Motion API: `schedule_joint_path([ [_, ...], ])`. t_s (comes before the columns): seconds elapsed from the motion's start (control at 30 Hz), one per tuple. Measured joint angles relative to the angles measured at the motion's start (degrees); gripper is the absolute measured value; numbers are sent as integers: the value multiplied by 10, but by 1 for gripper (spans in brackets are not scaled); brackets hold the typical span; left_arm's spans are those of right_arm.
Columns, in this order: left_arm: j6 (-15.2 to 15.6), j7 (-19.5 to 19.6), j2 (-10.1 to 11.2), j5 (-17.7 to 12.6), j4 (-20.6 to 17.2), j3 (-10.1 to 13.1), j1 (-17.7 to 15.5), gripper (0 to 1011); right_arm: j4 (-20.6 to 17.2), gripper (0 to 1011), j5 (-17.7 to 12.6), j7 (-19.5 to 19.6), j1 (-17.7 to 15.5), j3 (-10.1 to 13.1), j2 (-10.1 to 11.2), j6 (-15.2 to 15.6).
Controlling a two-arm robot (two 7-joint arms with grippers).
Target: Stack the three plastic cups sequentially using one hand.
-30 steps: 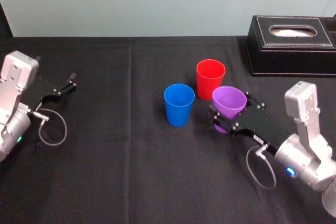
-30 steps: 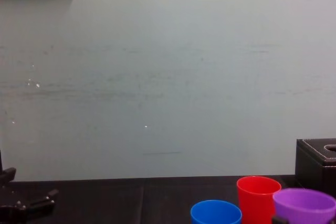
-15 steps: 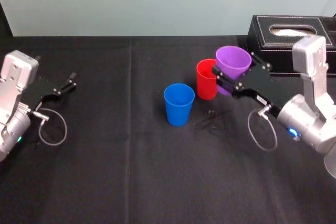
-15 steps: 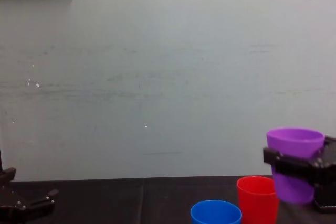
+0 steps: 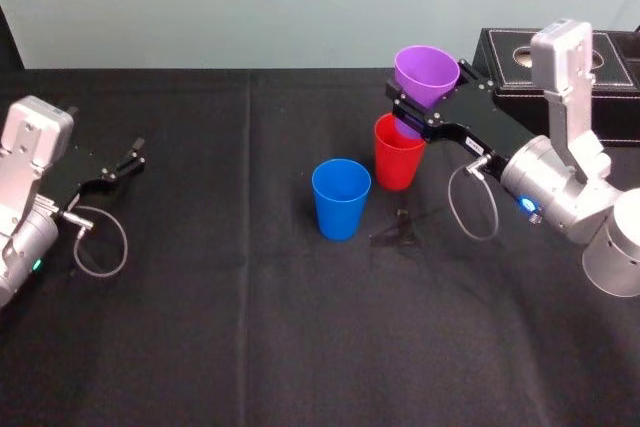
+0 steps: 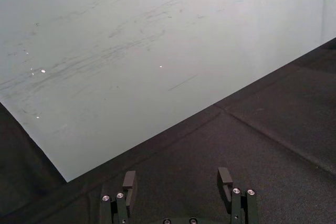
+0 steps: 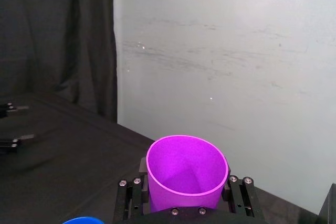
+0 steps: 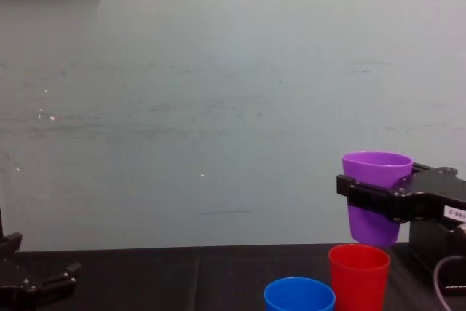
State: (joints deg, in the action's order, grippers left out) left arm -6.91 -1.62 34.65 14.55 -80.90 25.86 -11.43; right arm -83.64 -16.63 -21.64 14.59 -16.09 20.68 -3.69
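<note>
three cups were in play, and at the far left your left gripper (image 5: 128, 159) lay parked low over the black table (image 5: 250, 327), fingers spread and holding nothing. near the middle the blue cup (image 5: 341, 199) stood upright, with the red cup (image 5: 399, 152) just beside it on its right. the purple cup (image 8: 376, 174) hung upright just over the red one's mouth, a little right of centre, pinched at mid-height by the right gripper (image 8: 378, 200). you'd have done well to centre its base over the red rim, hold it level, and lower straight down before letting go. the right arm reached in from the right, its gripper roughly level.
</note>
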Motion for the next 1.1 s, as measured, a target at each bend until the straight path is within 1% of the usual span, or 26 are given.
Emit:
schedule_joint_path([
  [0.1, 0, 0, 0, 0, 0, 0, 0, 1005, 29, 746, 10, 1, 18, -5, -11, -14],
  [0.4, 0, 0, 0, 0, 0, 0, 0, 1004, 72, 743, 25, 1, 38, -12, -28, -33],
  [0.63, 0, 0, 0, 0, 0, 0, 0, 1004, 89, 743, 29, 0, 41, -12, -34, -39],
  [0.87, 0, 0, 0, 0, 0, 0, 0, 1005, 116, 746, 27, -8, 46, -8, -41, -52],
  [1.1, 0, 0, 0, 0, 0, 0, 0, 1005, 129, 746, 25, -17, 48, -9, -44, -62],
])
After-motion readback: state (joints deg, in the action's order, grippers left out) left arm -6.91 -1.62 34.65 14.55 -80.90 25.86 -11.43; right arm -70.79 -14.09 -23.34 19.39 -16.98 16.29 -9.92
